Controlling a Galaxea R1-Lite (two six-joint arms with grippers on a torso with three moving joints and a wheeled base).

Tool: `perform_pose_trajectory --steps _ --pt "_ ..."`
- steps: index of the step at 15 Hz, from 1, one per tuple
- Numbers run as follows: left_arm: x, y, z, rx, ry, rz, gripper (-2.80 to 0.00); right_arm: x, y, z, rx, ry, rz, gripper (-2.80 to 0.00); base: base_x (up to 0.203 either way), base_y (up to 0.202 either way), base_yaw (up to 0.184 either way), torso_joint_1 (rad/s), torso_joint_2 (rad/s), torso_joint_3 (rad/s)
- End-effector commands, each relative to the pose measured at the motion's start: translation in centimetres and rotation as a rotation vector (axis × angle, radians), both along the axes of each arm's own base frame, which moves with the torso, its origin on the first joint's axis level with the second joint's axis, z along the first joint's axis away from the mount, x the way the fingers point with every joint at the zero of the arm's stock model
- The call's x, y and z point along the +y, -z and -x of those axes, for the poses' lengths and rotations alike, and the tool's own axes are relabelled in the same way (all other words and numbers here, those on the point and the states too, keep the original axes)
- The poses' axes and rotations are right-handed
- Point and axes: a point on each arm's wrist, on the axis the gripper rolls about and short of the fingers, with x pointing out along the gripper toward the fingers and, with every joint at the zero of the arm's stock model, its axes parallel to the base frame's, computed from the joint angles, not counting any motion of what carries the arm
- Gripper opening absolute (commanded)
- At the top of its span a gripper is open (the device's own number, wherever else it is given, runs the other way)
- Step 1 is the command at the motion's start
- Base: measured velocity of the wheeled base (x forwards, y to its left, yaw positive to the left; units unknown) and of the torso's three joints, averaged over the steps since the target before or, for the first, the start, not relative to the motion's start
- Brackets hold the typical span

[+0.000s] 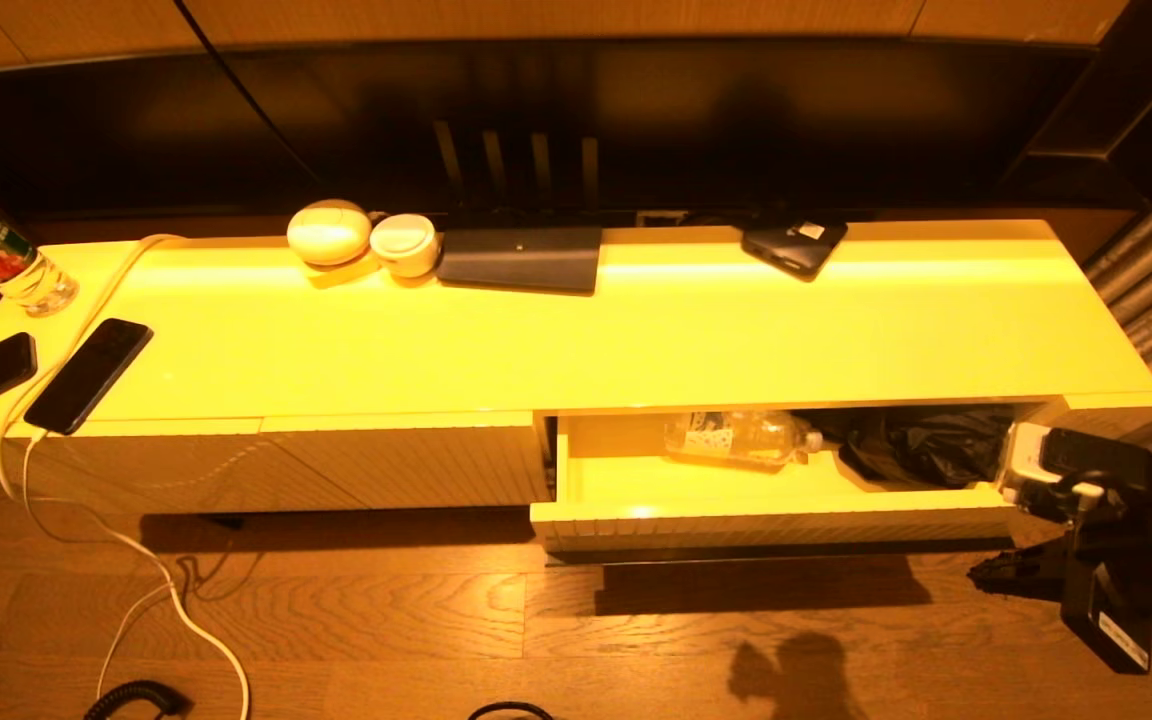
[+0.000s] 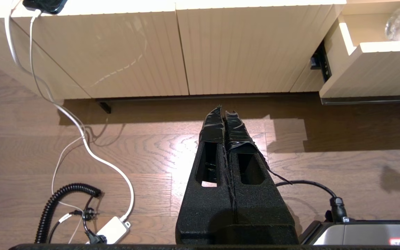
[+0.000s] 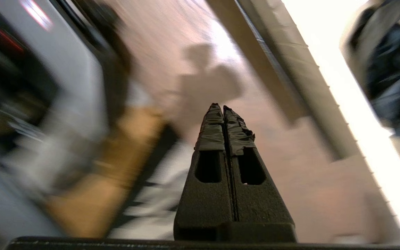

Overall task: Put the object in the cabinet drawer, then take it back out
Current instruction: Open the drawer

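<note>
Down at the right end of the cabinet, the right gripper (image 3: 222,107) hangs over the wooden floor (image 1: 386,620) with its black taped fingers pressed together, holding nothing. Just beside it, the wide cream cabinet drawer (image 1: 786,515) with the ribbed front stands pulled open. Inside lie a clear plastic bottle (image 1: 741,437) on its side and a crumpled black bag (image 1: 921,445) next to it. Further left, the left gripper (image 2: 223,109), fingers likewise together and empty, is parked above the floor before the closed ribbed panels (image 2: 182,48).
</note>
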Motion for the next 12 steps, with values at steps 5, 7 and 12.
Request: perform_pose_trajectory --steps 5,7,12 --pt "0.0 0.0 0.0 0.001 0.0 0.0 -2.8 5.6 0.2 -6.1 0.211 0.403 -0.166 -2.8 0.0 0.0 0.0 0.0 0.0 0.0" --pt "0.0 0.0 0.0 0.001 0.0 0.0 -2.8 7.5 1.7 -8.8 0.234 0.57 -0.157 -2.8 0.0 0.0 0.0 0.0 0.0 0.0" --pt "0.0 0.0 0.0 0.001 0.0 0.0 -2.8 10.2 3.0 -13.4 0.192 0.761 -0.198 -2.8 0.0 0.0 0.0 0.0 0.0 0.0"
